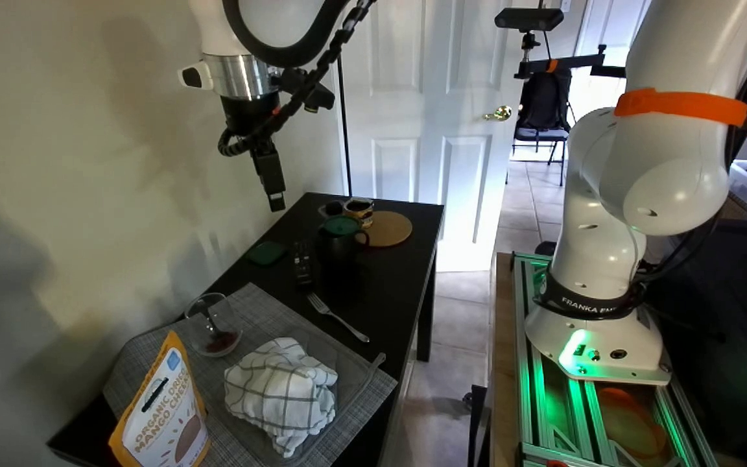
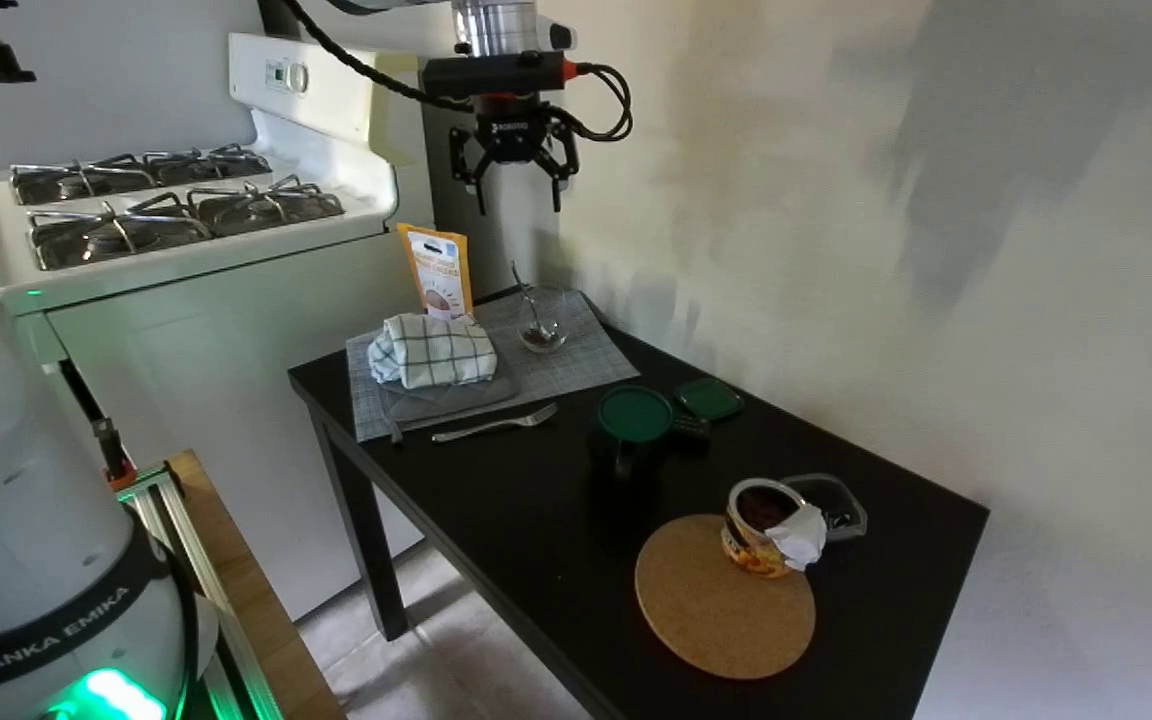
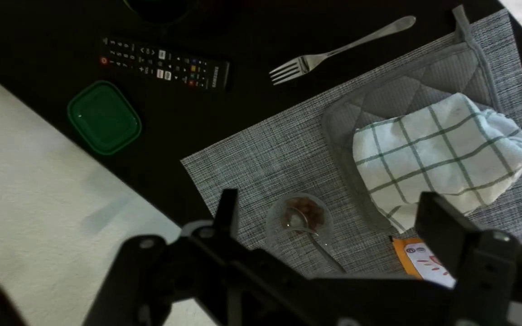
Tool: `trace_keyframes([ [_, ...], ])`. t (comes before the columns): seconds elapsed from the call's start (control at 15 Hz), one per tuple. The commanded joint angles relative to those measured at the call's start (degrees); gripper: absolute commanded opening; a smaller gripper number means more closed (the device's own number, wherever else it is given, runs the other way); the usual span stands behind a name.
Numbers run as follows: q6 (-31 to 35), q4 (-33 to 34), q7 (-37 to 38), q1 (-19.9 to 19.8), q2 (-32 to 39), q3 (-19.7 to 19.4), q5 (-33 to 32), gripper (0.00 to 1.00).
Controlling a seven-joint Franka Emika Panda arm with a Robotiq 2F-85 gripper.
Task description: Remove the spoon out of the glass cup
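Note:
The glass cup (image 1: 231, 318) is a small clear tumbler with reddish-brown bits in its bottom. It stands upright on the grey woven placemat, near the wall, in both exterior views (image 2: 557, 325) and in the wrist view (image 3: 274, 224). The spoon (image 3: 321, 250) leans inside the cup, its bowl at the bottom and its thin metal handle (image 2: 519, 280) rising past the rim. In an exterior view it shows through the glass (image 1: 209, 319). My gripper (image 2: 519, 208) is open and empty, high above the table. In the wrist view the cup lies between its spread fingers (image 3: 328, 199), well below; the handle's end is hidden by the gripper.
Beside the cup stand an orange-white pouch (image 1: 169, 415) and a checked cloth (image 1: 283, 389) on a grey pot holder (image 3: 442, 72). A fork (image 3: 315, 59), remote (image 3: 166, 63), green lid (image 3: 104, 117), dark green cup (image 2: 631, 430), round board (image 2: 716, 620) and tub (image 2: 751, 545) lie farther along.

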Motion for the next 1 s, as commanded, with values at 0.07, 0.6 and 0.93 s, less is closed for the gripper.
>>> trace_keyframes([
  [0.07, -0.2, 0.2, -0.2, -0.2, 0.0, 0.2, 0.0, 1.00],
  [0.6, 5.1, -6.5, 21.2, 1.2, -2.5, 6.5, -9.4, 1.00],
  [0.93, 18.5, -9.6, 22.5, 0.9, 1.5, 5.7, -7.0, 1.00],
])
